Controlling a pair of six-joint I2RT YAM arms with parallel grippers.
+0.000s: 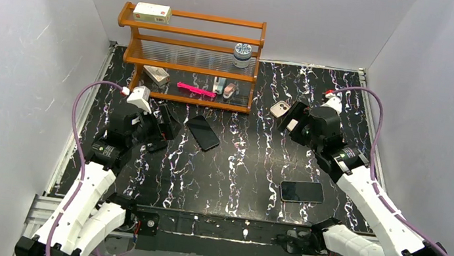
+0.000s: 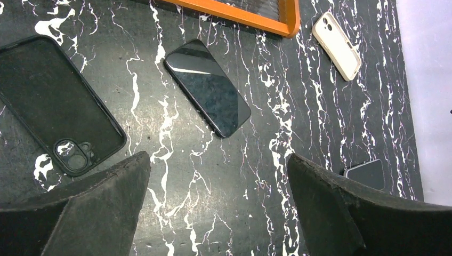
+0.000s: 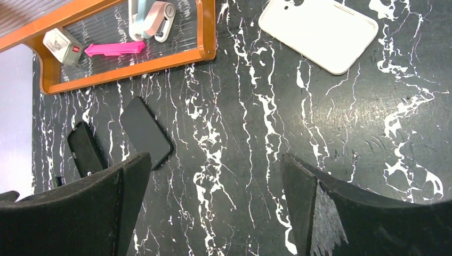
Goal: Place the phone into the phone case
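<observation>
The phone (image 1: 202, 132) lies flat on the black marbled table, screen dark and glossy, just in front of the rack; it also shows in the left wrist view (image 2: 208, 88) and the right wrist view (image 3: 145, 132). The black phone case (image 2: 58, 104) lies open side up to the phone's left, its camera cutout towards me; in the top view (image 1: 169, 122) my left gripper partly covers it. My left gripper (image 1: 163, 129) is open and empty above the table beside the case (image 2: 217, 160). My right gripper (image 1: 293, 121) is open and empty at the right (image 3: 214, 159).
An orange wooden rack (image 1: 188, 63) at the back holds a box, a bottle and a pink item. A beige phone case (image 1: 280, 110) lies beside my right gripper. A second phone with a pale rim (image 1: 301, 191) lies near the front right. White walls enclose the table.
</observation>
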